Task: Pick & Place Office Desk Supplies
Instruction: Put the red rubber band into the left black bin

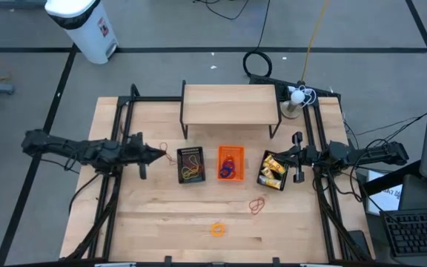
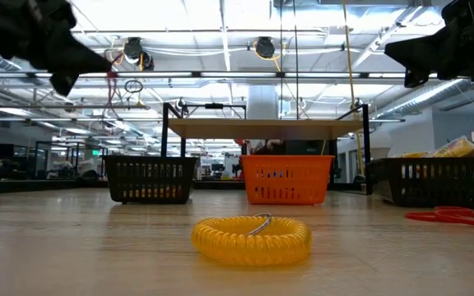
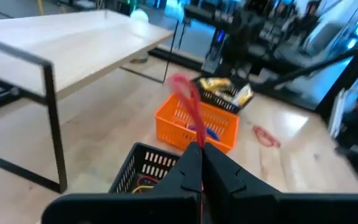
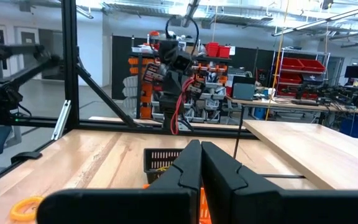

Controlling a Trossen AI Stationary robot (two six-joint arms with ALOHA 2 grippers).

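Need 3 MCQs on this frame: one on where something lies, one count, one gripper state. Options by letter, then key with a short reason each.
1. Where is the yellow coil?
A. in the orange tray
B. loose on the table's front part
C. on the raised shelf

2. How many trays stand in the row under the shelf?
A. two
B. three
C. five

3. What is the left gripper doing?
A. shut on a red rubber band
B. open over a tray
C. holding a yellow coil

Answers:
1 B: the high view shows it alone on bare wood, nearer the front than the trays.
2 B: black mesh tray, orange tray, second black mesh tray.
3 A: the left wrist view shows the band rising from between shut fingers.
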